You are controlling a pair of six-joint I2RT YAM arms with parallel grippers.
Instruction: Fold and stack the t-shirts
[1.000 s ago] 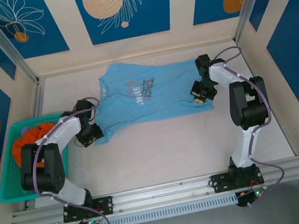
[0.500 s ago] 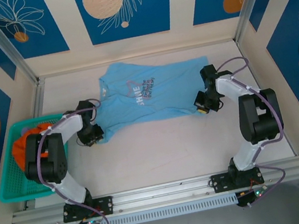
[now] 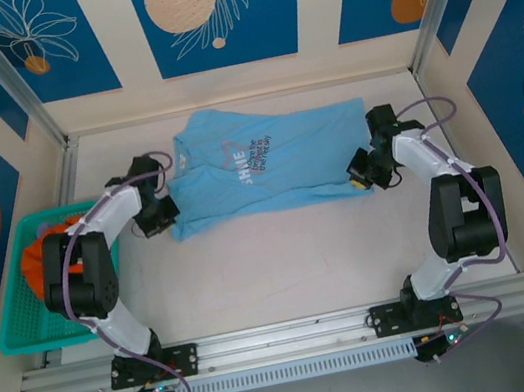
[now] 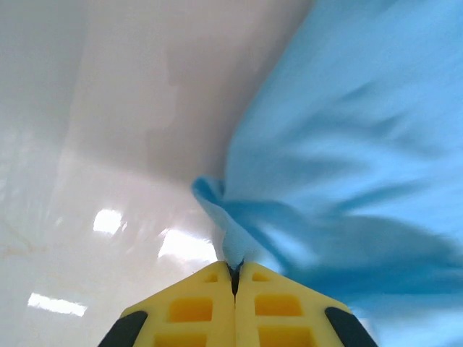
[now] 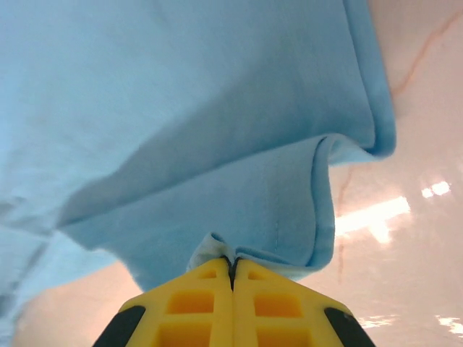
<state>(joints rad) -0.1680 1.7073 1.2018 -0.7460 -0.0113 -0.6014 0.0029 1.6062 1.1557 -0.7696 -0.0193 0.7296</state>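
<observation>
A light sky-blue t-shirt (image 3: 257, 166) with small chest lettering lies spread across the back half of the table. My left gripper (image 3: 158, 217) is at its near left corner, and its yellow fingers (image 4: 195, 307) are shut on a pinch of the blue cloth (image 4: 347, 181). My right gripper (image 3: 364, 170) is at the shirt's near right edge. Its yellow fingers (image 5: 271, 307) are shut on a folded bit of the hem (image 5: 217, 166), which hangs raised off the table.
A teal mesh basket (image 3: 16, 326) holding orange cloth (image 3: 49, 252) stands at the table's left edge, beside the left arm. Side walls close in the table on both sides. Bare tabletop (image 3: 284, 263) lies between the shirt and the arm bases.
The left gripper closed on the shirt's left corner and shifted back. The right gripper, still shut on the hem, rose a little, lifting the cloth.
</observation>
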